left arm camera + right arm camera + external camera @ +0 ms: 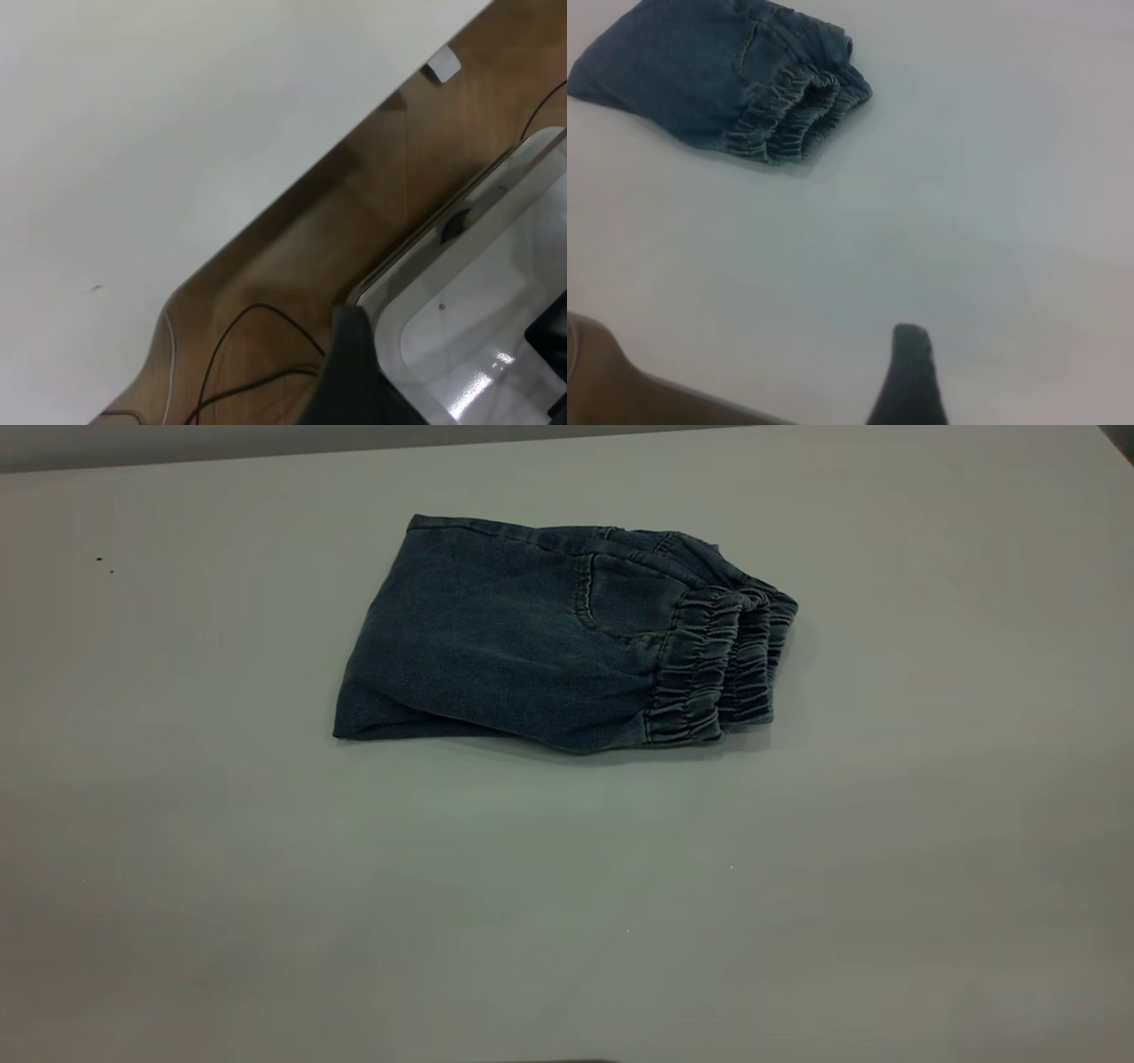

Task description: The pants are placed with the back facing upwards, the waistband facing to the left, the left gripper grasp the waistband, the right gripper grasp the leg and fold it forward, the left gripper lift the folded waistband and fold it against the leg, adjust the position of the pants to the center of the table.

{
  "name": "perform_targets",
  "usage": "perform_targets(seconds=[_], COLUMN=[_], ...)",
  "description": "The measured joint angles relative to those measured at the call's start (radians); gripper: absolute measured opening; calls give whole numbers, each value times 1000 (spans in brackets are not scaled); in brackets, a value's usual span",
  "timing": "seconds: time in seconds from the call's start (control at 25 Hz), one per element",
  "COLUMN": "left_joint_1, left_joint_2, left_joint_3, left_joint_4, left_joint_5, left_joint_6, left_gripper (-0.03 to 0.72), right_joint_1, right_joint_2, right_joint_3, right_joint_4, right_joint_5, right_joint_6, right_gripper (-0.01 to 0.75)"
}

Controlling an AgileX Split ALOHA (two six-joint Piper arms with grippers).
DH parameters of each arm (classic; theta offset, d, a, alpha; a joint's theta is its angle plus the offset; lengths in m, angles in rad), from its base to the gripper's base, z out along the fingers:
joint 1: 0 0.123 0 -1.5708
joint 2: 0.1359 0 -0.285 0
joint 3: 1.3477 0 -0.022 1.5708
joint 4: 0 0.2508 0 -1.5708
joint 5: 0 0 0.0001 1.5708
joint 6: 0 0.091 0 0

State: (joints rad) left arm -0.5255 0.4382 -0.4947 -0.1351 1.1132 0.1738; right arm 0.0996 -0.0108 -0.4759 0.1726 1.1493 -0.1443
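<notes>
The pants (549,638) lie fully folded near the table's (567,921) middle; neither tool's state can be told.

Lab bench, white table (221,921), floor cables (239,350)
</notes>
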Motion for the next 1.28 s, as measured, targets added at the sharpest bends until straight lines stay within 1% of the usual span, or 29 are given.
perform_targets(seconds=[0.08,0.16,0.24,0.36,0.44,0.52,0.6,0.68,1.28], left_joint_1=[60,187,296,457,524,573,603,613,617], left_joint_2=[-17,-62,-125,-257,-331,-390,-423,-442,-456], left_joint_3=[0,0,1,1,1,1,1,1,1], left_joint_4=[-9,-17,-18,-18,-18,-18,-18,-18,-19], left_joint_5=[0,0,0,2,7,11,17,19,22], left_joint_6=[0,0,0,0,0,0,0,0,0], left_gripper=[545,545,545,545,545,545,545,545,545], right_joint_1=[0,0,-3,-31,-56,-83,-103,-117,-120], right_joint_2=[0,0,0,0,0,0,0,0,0], right_joint_3=[0,0,0,0,0,0,0,0,0], right_joint_4=[0,0,0,1,2,2,2,2,3], right_joint_5=[0,0,0,0,0,0,0,0,-1], right_joint_6=[0,0,0,0,0,0,-1,-1,0], right_gripper=[495,495,495,495,495,495,495,495,495])
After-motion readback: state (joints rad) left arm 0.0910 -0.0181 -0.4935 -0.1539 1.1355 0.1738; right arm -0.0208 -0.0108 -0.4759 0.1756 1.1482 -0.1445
